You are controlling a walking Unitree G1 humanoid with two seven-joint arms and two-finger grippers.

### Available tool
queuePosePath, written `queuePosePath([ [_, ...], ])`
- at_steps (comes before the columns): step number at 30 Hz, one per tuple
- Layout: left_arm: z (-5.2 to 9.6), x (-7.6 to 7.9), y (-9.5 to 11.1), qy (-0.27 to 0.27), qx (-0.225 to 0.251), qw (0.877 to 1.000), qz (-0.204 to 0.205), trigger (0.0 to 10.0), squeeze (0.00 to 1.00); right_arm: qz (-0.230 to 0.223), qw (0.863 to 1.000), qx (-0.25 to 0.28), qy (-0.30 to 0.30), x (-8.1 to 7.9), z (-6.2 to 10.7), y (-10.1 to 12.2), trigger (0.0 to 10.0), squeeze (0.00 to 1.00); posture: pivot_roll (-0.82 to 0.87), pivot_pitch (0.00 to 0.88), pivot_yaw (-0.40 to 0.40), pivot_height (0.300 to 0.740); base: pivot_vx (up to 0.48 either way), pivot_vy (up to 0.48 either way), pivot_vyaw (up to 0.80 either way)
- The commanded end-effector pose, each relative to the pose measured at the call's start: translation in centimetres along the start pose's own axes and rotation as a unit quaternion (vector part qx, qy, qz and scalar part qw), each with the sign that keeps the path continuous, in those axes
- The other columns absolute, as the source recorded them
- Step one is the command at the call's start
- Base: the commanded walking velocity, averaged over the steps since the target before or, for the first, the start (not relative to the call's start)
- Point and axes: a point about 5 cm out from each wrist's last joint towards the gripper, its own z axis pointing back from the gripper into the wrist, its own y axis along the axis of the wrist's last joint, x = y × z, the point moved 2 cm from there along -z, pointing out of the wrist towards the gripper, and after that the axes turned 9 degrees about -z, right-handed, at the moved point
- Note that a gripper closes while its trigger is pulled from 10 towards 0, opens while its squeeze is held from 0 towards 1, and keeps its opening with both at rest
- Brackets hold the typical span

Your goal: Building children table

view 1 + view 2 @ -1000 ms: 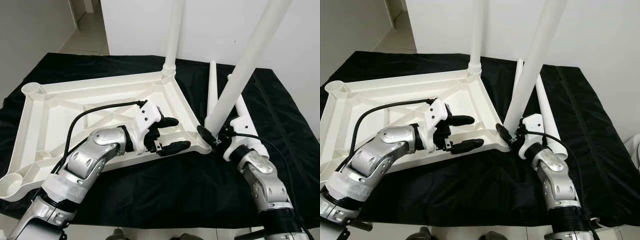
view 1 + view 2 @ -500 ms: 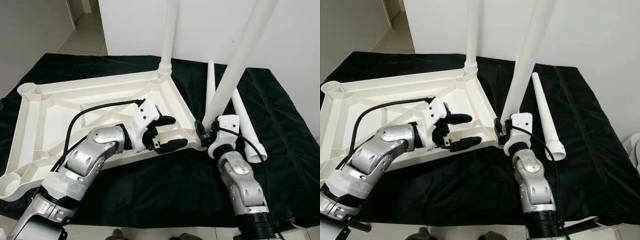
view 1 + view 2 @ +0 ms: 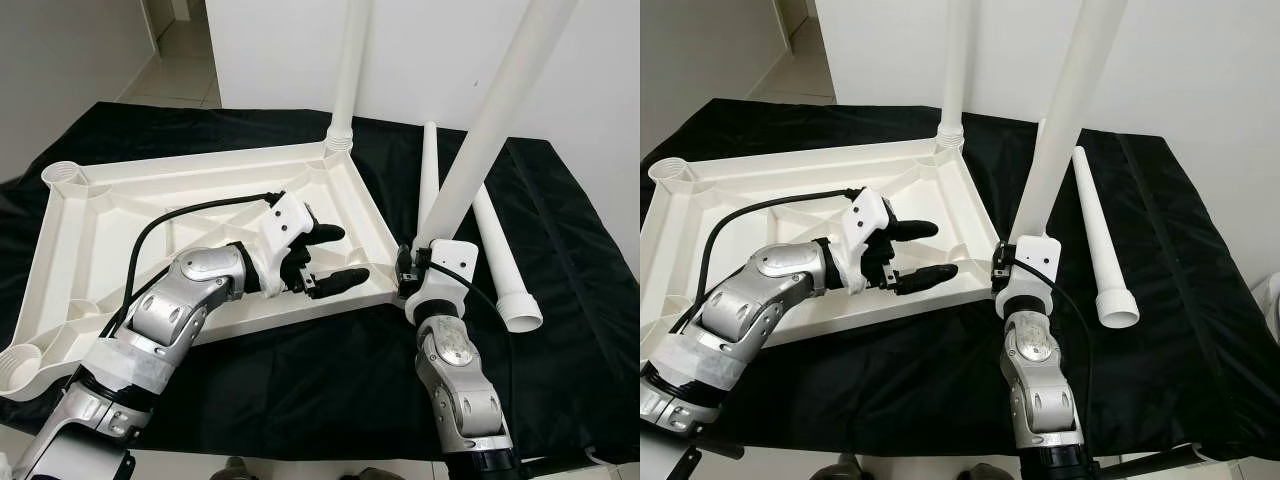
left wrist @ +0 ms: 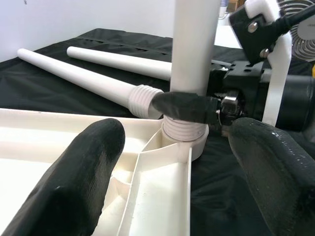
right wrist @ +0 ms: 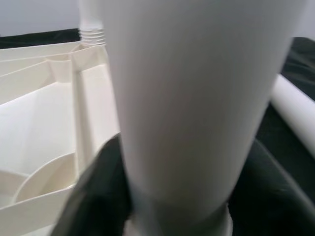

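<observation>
The right pincer (image 3: pixel 1002 268) gripped the base of a white table leg (image 3: pixel 1060 120) where it met the near corner socket of the upturned tabletop (image 3: pixel 120 225). The leg's long axis rose almost upright, tilted slightly to the robot's right. The left pincer (image 3: pixel 330 258) hovered wide open over the tabletop's near rim, beside that socket. Another leg (image 3: pixel 350 70) stood in the far corner; two smooth, tapering plastic legs (image 3: pixel 1102 240) lay on the black-clothed counter (image 3: pixel 1180 300).
</observation>
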Motion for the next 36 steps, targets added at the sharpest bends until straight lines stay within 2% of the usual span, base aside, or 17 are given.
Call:
queuePosePath([
  [1, 0.1, 0.4, -0.1, -0.039, 0.000, 0.999, -0.005, 10.0, 0.00, -0.030, 1.000, 0.002, -0.004, -0.4, 0.3, 0.2, 10.0, 1.00, 0.00, 0.000, -0.048, 0.740, 0.000, 0.000, 0.00],
  [8, -0.4, 0.9, -0.8, -0.033, 0.001, 0.999, 0.015, 10.0, 0.00, -0.015, 0.998, 0.005, 0.053, -0.8, 0.2, 0.4, 10.0, 1.00, 0.00, 0.000, -0.047, 0.740, 0.000, 0.000, 0.00],
  [9, -0.6, 1.2, -1.0, -0.032, 0.002, 0.999, 0.019, 10.0, 0.00, -0.012, 0.997, 0.002, 0.079, -0.7, 0.1, 0.5, 10.0, 0.00, 0.01, 0.000, -0.048, 0.740, 0.000, 0.000, 0.00],
  [11, -0.6, 1.2, -1.0, -0.032, 0.002, 0.999, 0.019, 10.0, 0.00, -0.012, 0.997, 0.002, 0.079, -0.7, 0.1, 0.5, 10.0, 0.00, 0.01, 0.000, -0.048, 0.740, 0.000, 0.000, 0.00],
  [13, -0.9, 1.7, -1.3, -0.031, 0.003, 0.999, 0.023, 10.0, 0.00, -0.002, 0.993, 0.000, 0.117, -0.4, 0.0, 0.6, 10.0, 0.00, 0.00, 0.000, -0.045, 0.740, 0.000, 0.000, 0.00],
  [14, -0.9, 1.7, -1.3, -0.031, 0.003, 0.999, 0.023, 10.0, 0.00, -0.002, 0.993, 0.000, 0.117, -0.4, 0.0, 0.6, 10.0, 0.00, 0.00, 0.000, -0.045, 0.740, 0.000, 0.000, 0.00],
  [15, -1.1, 1.9, -1.6, -0.029, 0.003, 0.999, 0.024, 10.0, 0.00, 0.009, 0.989, -0.002, 0.148, -0.3, 0.1, 0.6, 10.0, 0.00, 0.00, 0.000, -0.042, 0.740, 0.000, 0.000, 0.00],
  [16, -1.1, 1.9, -1.6, -0.029, 0.003, 0.999, 0.024, 10.0, 0.00, 0.009, 0.989, -0.002, 0.148, -0.3, 0.1, 0.6, 10.0, 0.00, 0.00, 0.000, -0.042, 0.740, 0.000, 0.000, 0.00],
  [18, -1.3, 2.0, -2.1, -0.016, 0.001, 1.000, 0.021, 10.0, 0.00, 0.038, 0.981, -0.006, 0.188, 0.6, 0.0, 0.5, 10.0, 0.00, 0.00, 0.000, -0.035, 0.740, 0.000, 0.000, 0.00],
  [21, -1.4, 2.1, -2.3, -0.014, 0.001, 1.000, 0.020, 10.0, 0.00, 0.048, 0.979, -0.006, 0.199, 1.0, 0.0, 0.5, 10.0, 0.00, 0.00, 0.000, -0.034, 0.740, 0.000, 0.000, 0.00],
  [23, -1.6, 2.7, -2.3, -0.026, 0.002, 1.000, 0.017, 10.0, 0.00, 0.057, 0.973, -0.014, 0.223, 2.4, -0.3, 0.4, 10.0, 0.00, 0.00, 0.000, -0.029, 0.740, 0.000, 0.000, 0.00],
  [29, -1.9, 3.4, -2.1, -0.043, 0.006, 0.999, 0.014, 10.0, 0.00, 0.066, 0.962, -0.030, 0.262, 3.2, -0.8, 0.0, 10.0, 0.00, 0.00, 0.000, -0.025, 0.740, 0.000, 0.000, 0.00],
  [30, -2.0, 3.6, -2.0, -0.046, 0.006, 0.999, 0.013, 10.0, 0.00, 0.068, 0.959, -0.037, 0.274, 3.2, -0.9, -0.2, 8.5, 0.00, 0.00, 0.000, -0.023, 0.740, 0.000, 0.000, 0.00],
  [33, -2.0, 3.7, -2.0, -0.048, 0.007, 0.999, 0.013, 10.0, 0.00, 0.069, 0.957, -0.042, 0.280, 3.2, -1.0, -0.3, 8.5, 0.00, 0.00, 0.000, -0.023, 0.740, 0.000, 0.000, 0.00],
  [34, -2.0, 3.8, -2.0, -0.049, 0.007, 0.999, 0.013, 10.0, 0.00, 0.072, 0.955, -0.043, 0.284, 3.2, -1.1, -0.4, 2.4, 0.00, 0.00, 0.000, -0.023, 0.740, 0.000, 0.000, 0.00],
  [36, -2.1, 3.8, -1.9, -0.049, 0.010, 0.999, 0.013, 10.0, 0.00, 0.076, 0.952, -0.042, 0.295, 3.0, -1.8, -0.4, 1.7, 0.00, 0.01, 0.000, -0.022, 0.740, 0.000, 0.000, 0.00],
])
